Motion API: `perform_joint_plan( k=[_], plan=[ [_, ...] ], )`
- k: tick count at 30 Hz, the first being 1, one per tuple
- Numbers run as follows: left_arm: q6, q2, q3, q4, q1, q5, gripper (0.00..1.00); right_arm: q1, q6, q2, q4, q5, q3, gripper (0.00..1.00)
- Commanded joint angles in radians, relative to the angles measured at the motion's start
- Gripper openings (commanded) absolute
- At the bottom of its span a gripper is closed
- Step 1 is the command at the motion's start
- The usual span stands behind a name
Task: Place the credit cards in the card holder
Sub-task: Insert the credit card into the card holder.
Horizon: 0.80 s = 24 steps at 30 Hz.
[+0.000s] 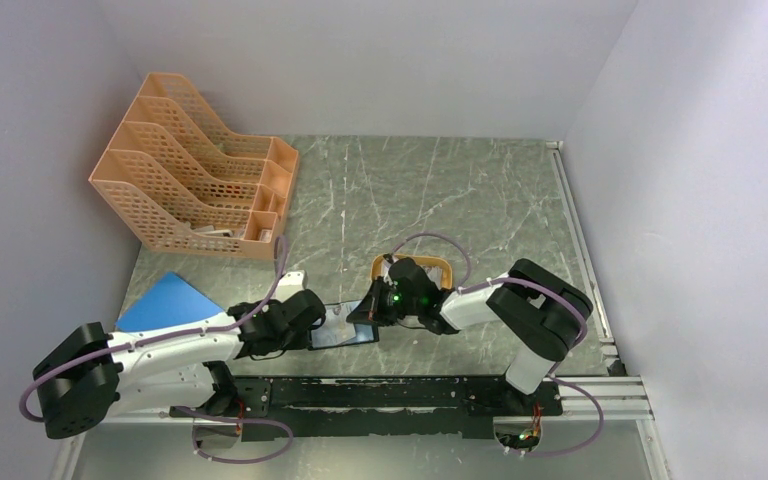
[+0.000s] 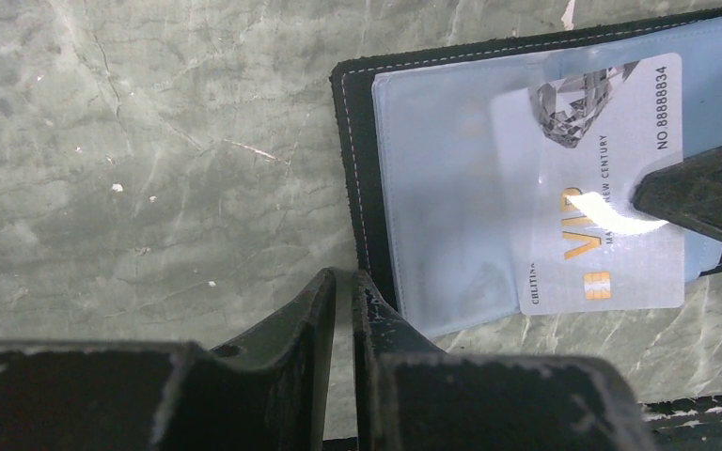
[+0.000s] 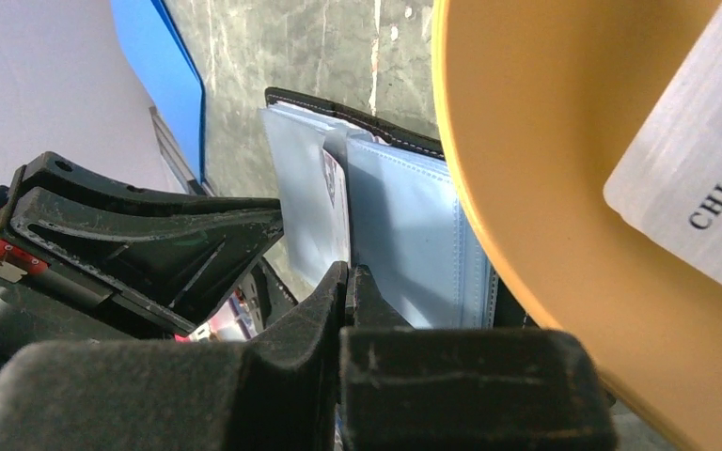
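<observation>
The card holder (image 1: 345, 330) lies open on the table between my grippers, clear pockets up (image 2: 451, 188) (image 3: 404, 216). A credit card (image 2: 602, 141) with orange VIP print lies partly in its left pocket, its right part sticking out; it shows edge-on in the right wrist view (image 3: 336, 183). My right gripper (image 1: 374, 310) (image 3: 350, 271) is shut on this card's edge, and its finger (image 2: 705, 193) overlaps the card. My left gripper (image 1: 312, 318) (image 2: 345, 275) is shut, its tips at the holder's near left edge, holding nothing. Another credit card (image 3: 686, 178) lies in the orange tray (image 3: 545, 141).
The orange tray (image 1: 442, 264) sits just behind the right gripper. A blue sheet (image 1: 165, 300) (image 3: 174, 66) lies at the left. An orange file rack (image 1: 195, 180) stands at the back left. A black rail (image 1: 410, 390) runs along the near edge.
</observation>
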Motion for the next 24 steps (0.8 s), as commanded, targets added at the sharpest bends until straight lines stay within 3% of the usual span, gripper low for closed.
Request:
perform_joint_plan(
  k=[1, 10, 24],
  plan=[
    [-0.012, 0.005, -0.03, 0.049, 0.003, 0.067, 0.18, 0.011, 0.01, 0.021, -0.009, 0.065, -0.013, 0.0],
    [-0.016, -0.007, -0.029, 0.026, 0.002, 0.056, 0.18, 0.016, -0.005, -0.017, -0.065, 0.136, -0.024, 0.0],
    [-0.013, -0.002, -0.024, 0.031, 0.003, 0.056, 0.18, 0.033, -0.048, -0.015, -0.092, 0.125, 0.002, 0.0]
  ],
)
